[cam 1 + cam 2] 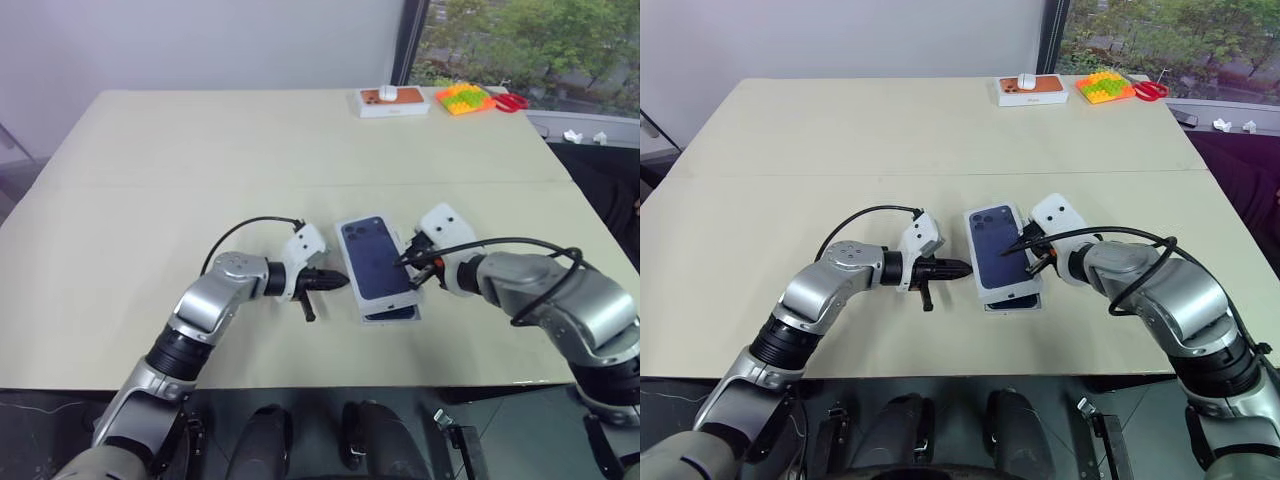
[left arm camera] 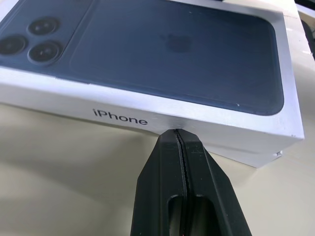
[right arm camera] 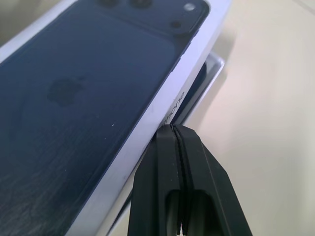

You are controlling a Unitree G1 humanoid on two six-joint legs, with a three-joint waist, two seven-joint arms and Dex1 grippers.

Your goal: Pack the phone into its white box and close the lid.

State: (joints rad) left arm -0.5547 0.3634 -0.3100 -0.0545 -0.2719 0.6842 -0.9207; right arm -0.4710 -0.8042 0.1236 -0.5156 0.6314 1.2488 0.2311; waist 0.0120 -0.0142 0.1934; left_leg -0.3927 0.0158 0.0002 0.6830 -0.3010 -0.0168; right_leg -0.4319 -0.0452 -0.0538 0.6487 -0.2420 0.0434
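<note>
The lid (image 1: pixel 375 258), white with a dark blue phone picture on top, lies skewed over the white box (image 1: pixel 992 307) near the table's front centre. At the near end the box's rim pokes out from under the lid, with the dark blue phone (image 1: pixel 392 313) inside it. My left gripper (image 1: pixel 345 282) is shut, its tip at the lid's left side wall (image 2: pixel 118 115), which bears a printed word. My right gripper (image 1: pixel 400 262) is shut too, its tip against the lid's right side (image 3: pixel 147 123). In the right wrist view the box's corner (image 3: pixel 218 65) juts out beyond the lid.
At the table's far right edge stand a small white box with an orange top (image 1: pixel 393 101), a green, orange and yellow toy (image 1: pixel 463 97) and red scissors (image 1: pixel 511 101). The beige table (image 1: pixel 200 170) spreads wide around the box.
</note>
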